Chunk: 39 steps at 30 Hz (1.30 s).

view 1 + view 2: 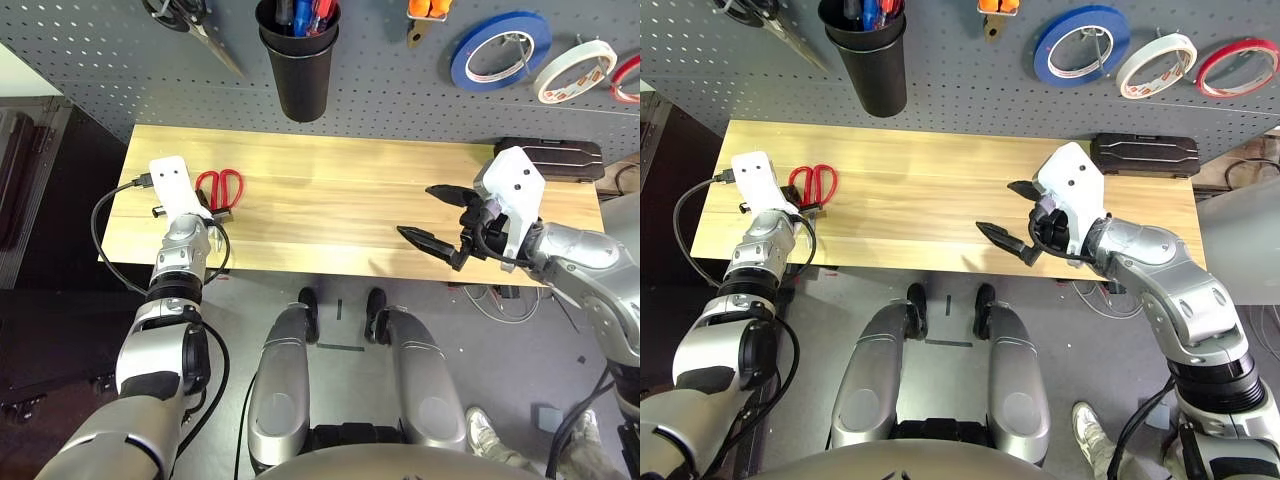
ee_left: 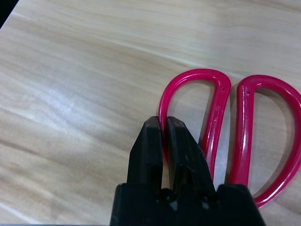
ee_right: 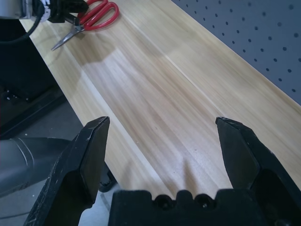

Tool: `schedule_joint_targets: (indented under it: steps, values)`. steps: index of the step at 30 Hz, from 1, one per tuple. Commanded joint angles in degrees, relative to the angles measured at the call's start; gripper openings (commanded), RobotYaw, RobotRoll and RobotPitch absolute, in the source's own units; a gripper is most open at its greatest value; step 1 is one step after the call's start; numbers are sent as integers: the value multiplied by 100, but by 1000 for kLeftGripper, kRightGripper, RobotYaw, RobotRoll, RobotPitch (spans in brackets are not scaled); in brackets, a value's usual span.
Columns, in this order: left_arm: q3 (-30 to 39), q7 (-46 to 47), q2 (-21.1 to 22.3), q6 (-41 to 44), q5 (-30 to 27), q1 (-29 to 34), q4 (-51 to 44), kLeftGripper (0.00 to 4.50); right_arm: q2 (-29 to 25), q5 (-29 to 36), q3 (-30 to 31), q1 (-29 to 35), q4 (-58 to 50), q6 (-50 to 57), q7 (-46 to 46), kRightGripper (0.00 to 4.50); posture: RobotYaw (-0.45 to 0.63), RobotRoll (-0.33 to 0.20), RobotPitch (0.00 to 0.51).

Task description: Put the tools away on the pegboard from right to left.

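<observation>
Left wrist view, left gripper (image 2: 164, 123) pinching one loop of the red-handled scissors (image 2: 218, 129), other loop alongside.

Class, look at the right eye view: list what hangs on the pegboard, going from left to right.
Black-handled scissors, black cup, orange-handled pliers, blue tape roll, white tape roll, red tape roll
</observation>
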Motion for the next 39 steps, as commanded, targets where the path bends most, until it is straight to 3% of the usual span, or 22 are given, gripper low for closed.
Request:
schedule_joint_targets:
  steps: [1, 11, 17, 21, 29, 39]
  values:
    - [146, 46, -73, 90, -135, 284, -599, 50, 27, -103, 140, 59, 150, -249, 127, 4500, 58, 0, 440]
    - [582, 538, -767, 321, -614, 1291, -3739, 50, 277, -353, 294, -305, 1016, -1189, 487, 4500, 143, 0, 379]
    - [627, 731, -973, 551, -718, 1603, -5008, 50, 650, -197, 152, -440, 1542, -1785, 753, 4500, 222, 0, 323]
    - [783, 819, -922, 668, -791, 1589, -5476, 50, 834, -161, 108, -494, 1857, -2222, 913, 4500, 267, 0, 279]
    - [1056, 932, -566, 1091, -902, 1303, -6117, 50, 1097, 127, -114, -680, 1769, -2487, 970, 4500, 301, 0, 237]
    - [1130, 912, -290, 1301, -1029, 308, -5941, 50, 1049, 300, -283, -811, 1495, -2382, 870, 4500, 269, 0, 210]
